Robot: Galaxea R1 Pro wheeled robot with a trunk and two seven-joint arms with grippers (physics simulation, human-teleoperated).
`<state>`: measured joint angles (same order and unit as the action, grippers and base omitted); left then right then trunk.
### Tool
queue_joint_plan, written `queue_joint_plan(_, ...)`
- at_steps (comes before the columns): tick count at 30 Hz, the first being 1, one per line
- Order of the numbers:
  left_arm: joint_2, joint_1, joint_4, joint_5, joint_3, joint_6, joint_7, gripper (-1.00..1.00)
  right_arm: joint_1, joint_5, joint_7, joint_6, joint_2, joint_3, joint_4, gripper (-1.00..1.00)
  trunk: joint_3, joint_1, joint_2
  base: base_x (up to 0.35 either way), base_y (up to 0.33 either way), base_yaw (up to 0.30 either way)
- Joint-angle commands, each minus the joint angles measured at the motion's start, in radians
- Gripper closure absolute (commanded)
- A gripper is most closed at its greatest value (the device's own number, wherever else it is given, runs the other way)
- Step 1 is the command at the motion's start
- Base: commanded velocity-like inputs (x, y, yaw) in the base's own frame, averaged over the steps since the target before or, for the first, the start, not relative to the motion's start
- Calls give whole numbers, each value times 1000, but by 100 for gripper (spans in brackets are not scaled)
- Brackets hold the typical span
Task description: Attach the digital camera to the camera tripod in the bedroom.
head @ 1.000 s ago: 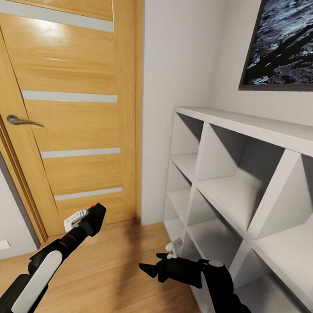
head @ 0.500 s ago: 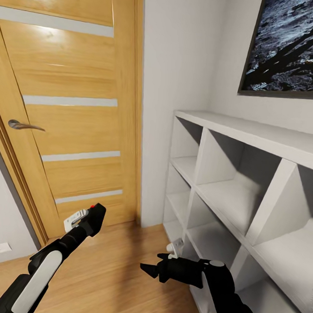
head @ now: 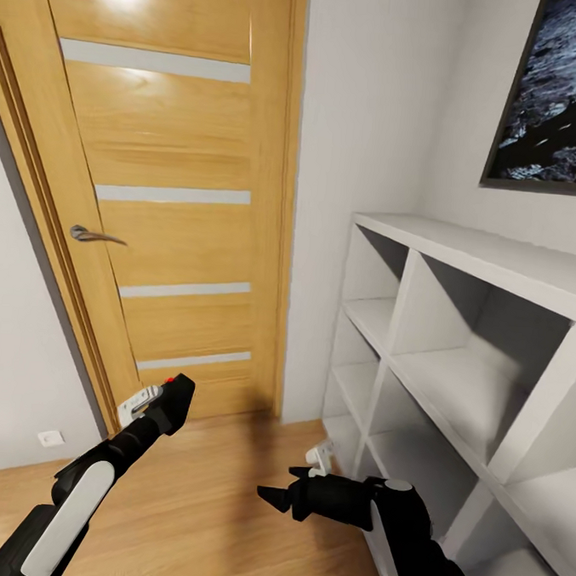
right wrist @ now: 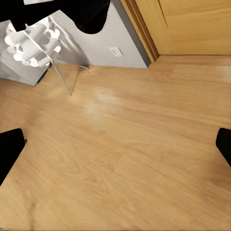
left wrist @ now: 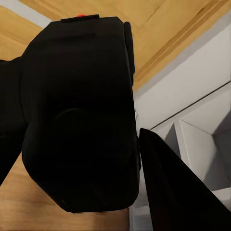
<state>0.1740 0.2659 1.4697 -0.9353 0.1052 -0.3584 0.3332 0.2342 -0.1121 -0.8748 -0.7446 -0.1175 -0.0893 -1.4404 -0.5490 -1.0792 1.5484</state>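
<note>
The digital camera (head: 177, 398), black with a red button on top, is held low over the wood floor in front of the door by my left gripper (head: 172, 403). In the left wrist view the camera (left wrist: 77, 115) bulks large between the dark fingers (left wrist: 168, 192), which are shut on it. My right gripper (head: 275, 496) hangs beside the shelf's low end; its wrist view shows it (right wrist: 115, 147) open over bare floor, black fingertips (right wrist: 9, 149) at both edges. The camera tripod is out of view.
A closed wooden door (head: 172, 230) with a metal handle (head: 95, 236) is ahead. White cube shelves (head: 456, 332) run along the right wall under a black-framed picture (head: 559, 108). A white perforated object on thin legs (right wrist: 33, 41) stands by a wall outlet (right wrist: 115, 51).
The whole head view has shifted: door, shelves and picture now sit further right, so the camera turned left. Both arms hold the same pose, the left still gripping the digital camera.
</note>
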Motion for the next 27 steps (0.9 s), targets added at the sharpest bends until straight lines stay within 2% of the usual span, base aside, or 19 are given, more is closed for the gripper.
queue_joint_plan(1,1,1,1,-7,2,-1,7,100,1,-11,-9,-2,-1,1,-2,-100,2,4,-7,0,0,272)
queue_joint_plan(17,1,1,1,-6,2,-2,8,100,1,-11,-9,-2,-1,0,-2,-100,52,65,-119,0,0,269)
queue_joint_plan(27,1,1,1,-6,2,-2,7,100,1,-11,-9,-5,-4,-1,-1,-100,84,104,-189,0,0,65)
